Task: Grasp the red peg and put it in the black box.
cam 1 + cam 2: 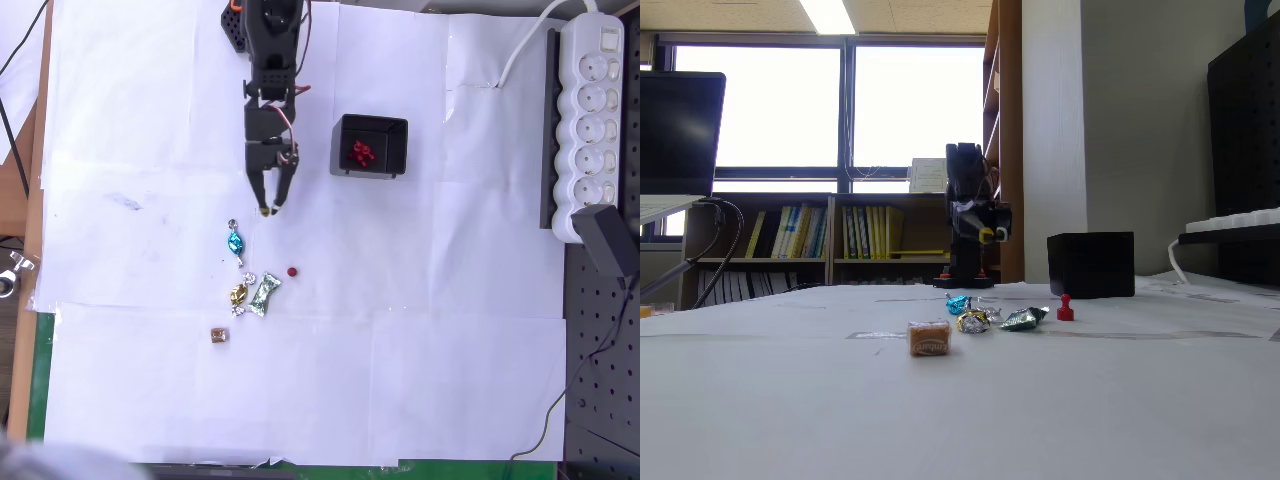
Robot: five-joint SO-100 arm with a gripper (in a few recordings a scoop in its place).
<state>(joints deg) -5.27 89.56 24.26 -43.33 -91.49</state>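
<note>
Overhead, claw point(270, 209) nearly pressed together, empty, hovers between black box point(369, 146) and red peg point(292, 271) on desk point(420, 340).

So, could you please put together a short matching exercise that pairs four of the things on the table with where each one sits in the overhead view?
Things:
1. red peg
2. black box
3. brown cube
4. power strip

Places in the overhead view:
A. along the right edge
B. lowest of the small items, below the gold candy
C. right of the gripper, with red pieces inside
D. alone on the paper, just right of the candies

Pairs: 1-D, 2-C, 3-B, 4-A
</note>
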